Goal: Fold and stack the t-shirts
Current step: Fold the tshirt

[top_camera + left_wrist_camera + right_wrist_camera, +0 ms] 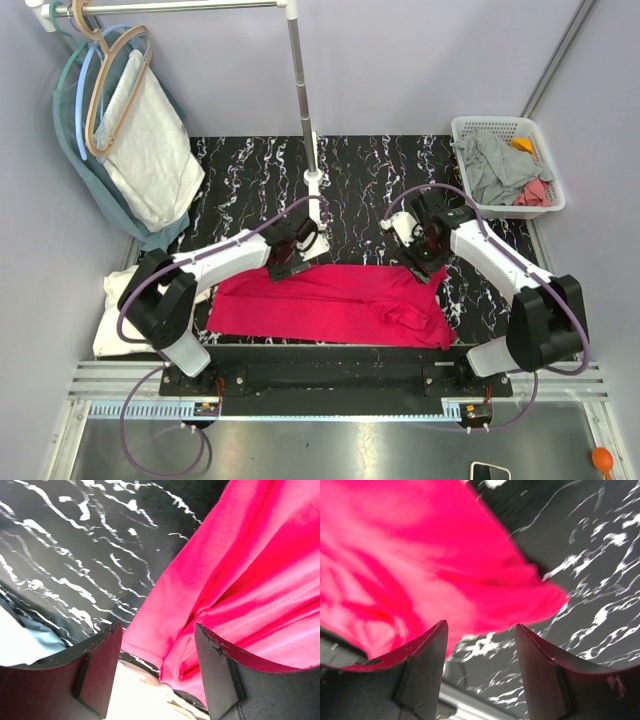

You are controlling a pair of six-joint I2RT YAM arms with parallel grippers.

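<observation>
1. Top external view: the red shirt (330,305) lies along the near edge of the worktop (360,170) as a long band with its right sleeve bunched, so folding looks partly done.
2. Cream shirt (112,315) sits by the left edge and seems folded.
3. Left tool (290,262) and right tool (420,268) hover at the red shirt's far edge, both spread and holding nothing.
4. Grey shirt (490,165) and pink shirt (535,192) wait unfolded in the far basket (500,121).
5. No writing is readable.

- Along the near edge of the table (350,170): spread t-shirt (320,300).
- Over its far corners: left gripper (285,267), right gripper (422,266).
- Far right corner: basket (500,122) holding clothes (495,165).
- Left of the spread t-shirt: folded t-shirt (112,305).
</observation>
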